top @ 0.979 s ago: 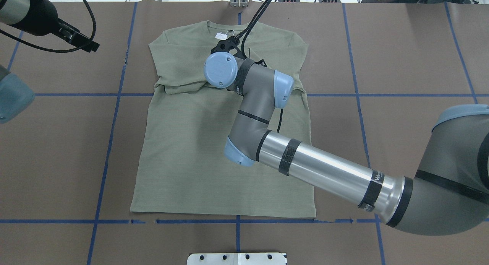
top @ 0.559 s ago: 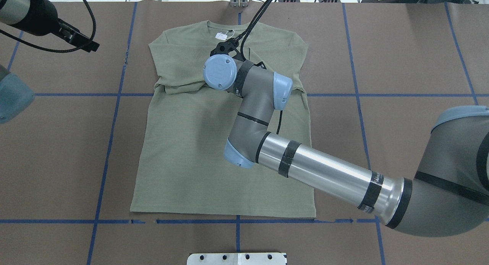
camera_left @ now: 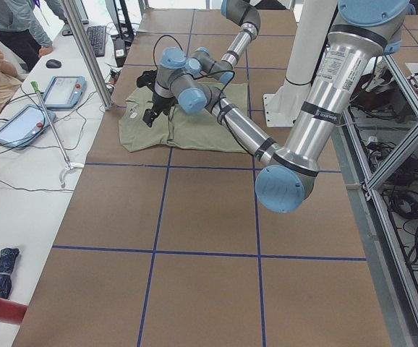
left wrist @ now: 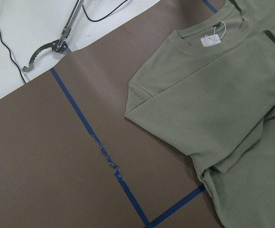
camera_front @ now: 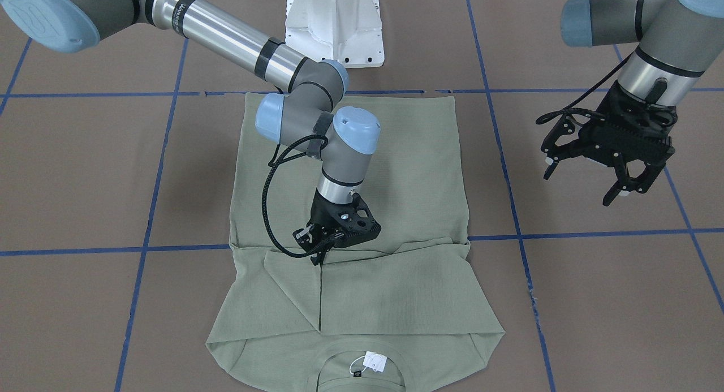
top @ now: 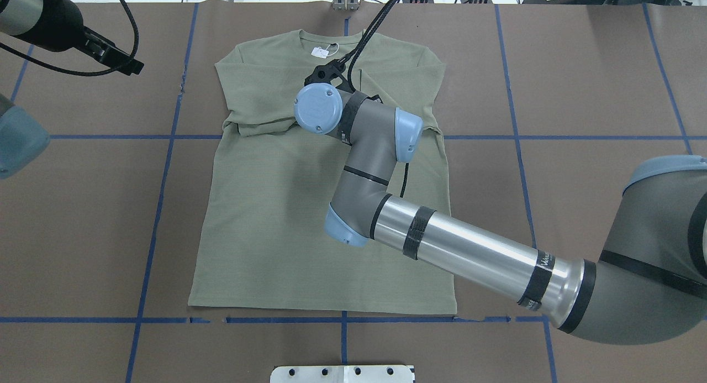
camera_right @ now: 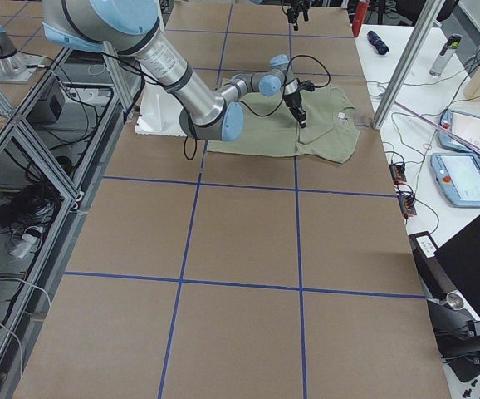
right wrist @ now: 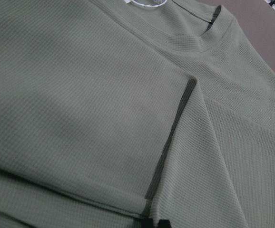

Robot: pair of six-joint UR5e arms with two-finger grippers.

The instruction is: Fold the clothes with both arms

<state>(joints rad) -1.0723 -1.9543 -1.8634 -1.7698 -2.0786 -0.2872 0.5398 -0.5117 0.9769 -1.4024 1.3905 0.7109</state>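
lying flat on the brown table (camera_front: 85,171), the sage-green shirt (camera_front: 396,171) has its hem toward the robot's white pedestal base (camera_front: 334,24) and its collar toward the far side, with a white tag (camera_front: 373,361) showing inside the neck. both sleeves (camera_front: 396,290) are folded in across the chest, and their edges meet along a straight line near the middle. the right arm (top: 475,256) reaches across the body of the shirt and points the right gripper (camera_front: 315,258) down at the upper end of that line, right at the cloth. its jaws are drawn close together; in the right wrist view the dark fingertips (right wrist: 163,223) sit side by side at the end of the sleeve's edge, though i cannot tell whether any fabric is pinched between them. the left arm (camera_front: 650,69) holds the left gripper (camera_front: 585,184) above bare table, well apart from the shirt, its clawed jaws spread wide and holding nothing. blue tape lines (camera_front: 594,233) cross the table in a grid, one running under the shirt just below the folded sleeves. the left wrist view looks down on one shoulder and the collar, with a metal grabber tool (left wrist: 56,42) lying on the white surface beyond the table's edge.
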